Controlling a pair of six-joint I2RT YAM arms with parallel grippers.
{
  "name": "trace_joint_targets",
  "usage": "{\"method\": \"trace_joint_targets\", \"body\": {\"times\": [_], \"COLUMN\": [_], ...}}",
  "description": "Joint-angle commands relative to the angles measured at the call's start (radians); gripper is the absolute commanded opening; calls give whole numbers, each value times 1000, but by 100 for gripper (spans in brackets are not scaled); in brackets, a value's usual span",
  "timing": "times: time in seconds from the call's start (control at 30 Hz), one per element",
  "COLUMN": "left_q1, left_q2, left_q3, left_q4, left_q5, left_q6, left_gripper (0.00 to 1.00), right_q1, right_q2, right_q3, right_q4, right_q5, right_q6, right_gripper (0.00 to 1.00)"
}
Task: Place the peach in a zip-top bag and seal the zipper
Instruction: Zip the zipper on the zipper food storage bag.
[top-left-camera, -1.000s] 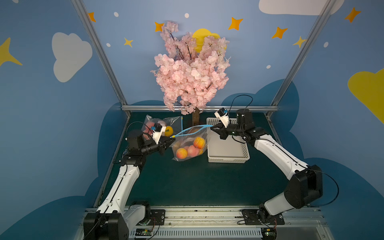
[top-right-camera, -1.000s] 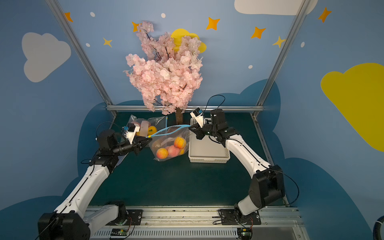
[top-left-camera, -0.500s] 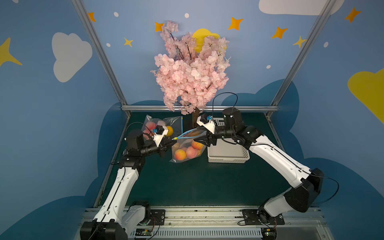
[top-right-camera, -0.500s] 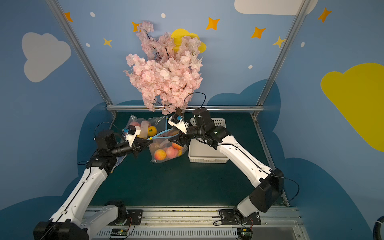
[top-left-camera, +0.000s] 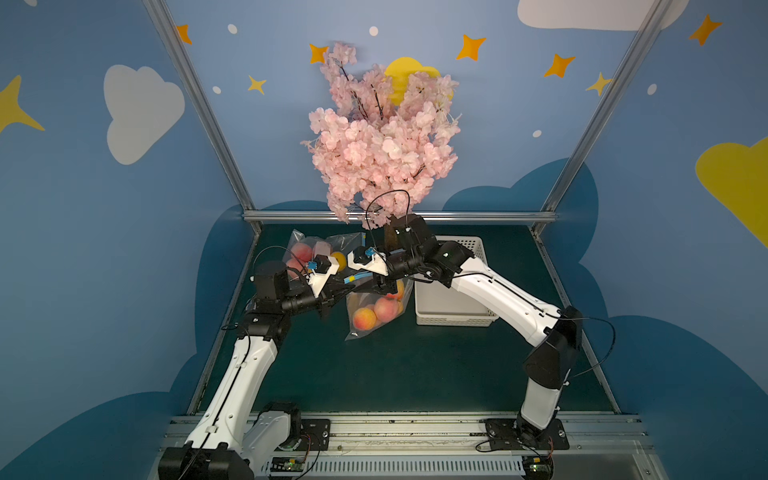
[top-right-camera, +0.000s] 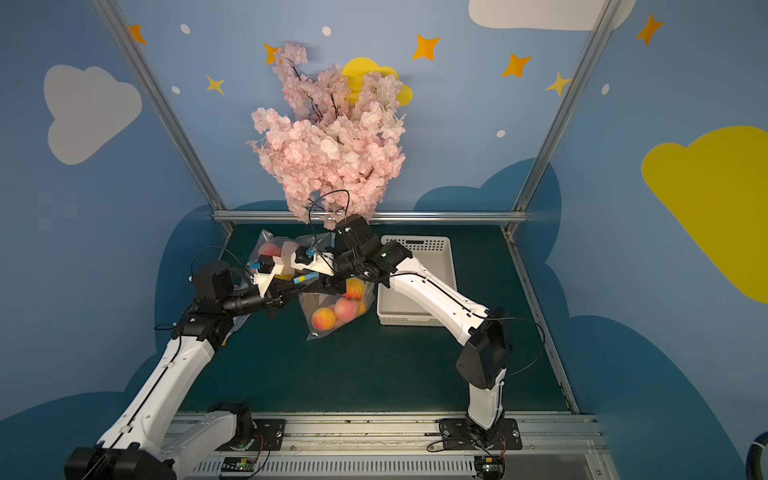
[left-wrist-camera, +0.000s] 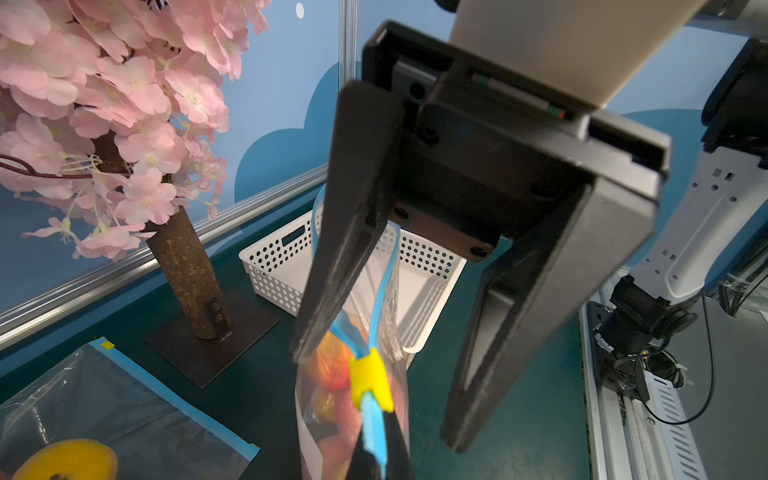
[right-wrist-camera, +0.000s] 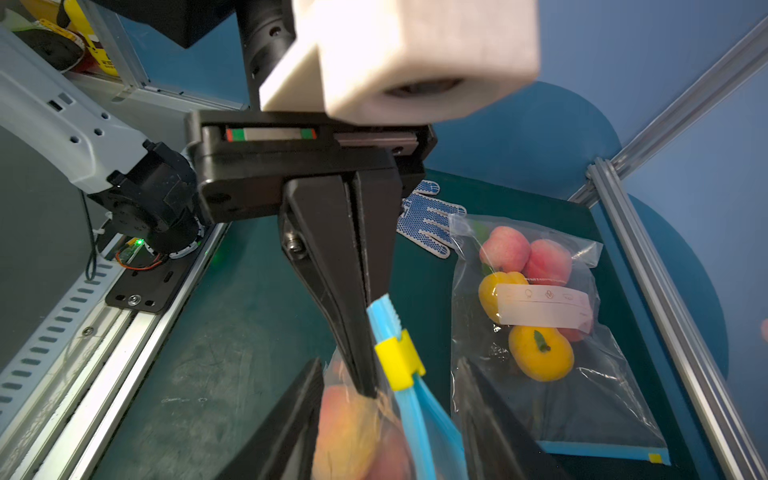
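Blue walls painted with clouds and stars close in a dark green desk (top-left-camera: 415, 374). Since a second ago the right claw (left-wrist-camera: 376, 399) has travelled along the mouth of the clear plastic zip-top bag (top-left-camera: 356, 332), from the end by the white perforated plastic basket (top-left-camera: 453, 299) to just short of the left claw (right-wrist-camera: 365, 386). It was pinched shut then; now its jaws stand apart, straddling the blue zip strip (left-wrist-camera: 384, 270) at the yellow plastic slider (left-wrist-camera: 371, 380) and gripping nothing. The bag's mouth, stretched wide between the claws before, is now slack. The left claw has stayed clamped tight on the strip's end, just beside the slider. On the right claw's side of the slider the strip's two halves are parted. Orange-pink peaches (top-left-camera: 384, 308) sit inside the bag, below both claws; its bottom seems to rest on the desk. Past the left claw a second clear bag of peaches and yellow fruit (right-wrist-camera: 540, 257) lies flat; its white label strip (right-wrist-camera: 544, 309) carries small icons, too faint to read. A blue-dotted white glove (right-wrist-camera: 428, 224) behind the left claw is partly hidden by it.
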Motion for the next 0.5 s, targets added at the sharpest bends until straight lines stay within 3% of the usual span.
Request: {"method": "trace_joint_targets", "body": {"times": [0.0, 0.1, 0.3, 0.47], "left_q1": [-3, -3, -10, -16], "left_q2": [-16, -19, -23, -26], "left_q3": [10, 10, 7, 7], "left_q4": [-23, -27, -39, -43], "left_q5": [23, 25, 33, 34], "left_q6": [28, 37, 51, 59], "left_gripper": [3, 3, 3, 3], "right_q1": [4, 6, 6, 7], "right_q2": [9, 16, 19, 24], "right_q3": [49, 59, 60, 62], "right_q4": [-87, -108, -32, -41], "right_q5": [-69, -82, -25, -24], "right_q6": [-64, -81, -3, -4], "right_gripper": [49, 49, 69, 69]}}
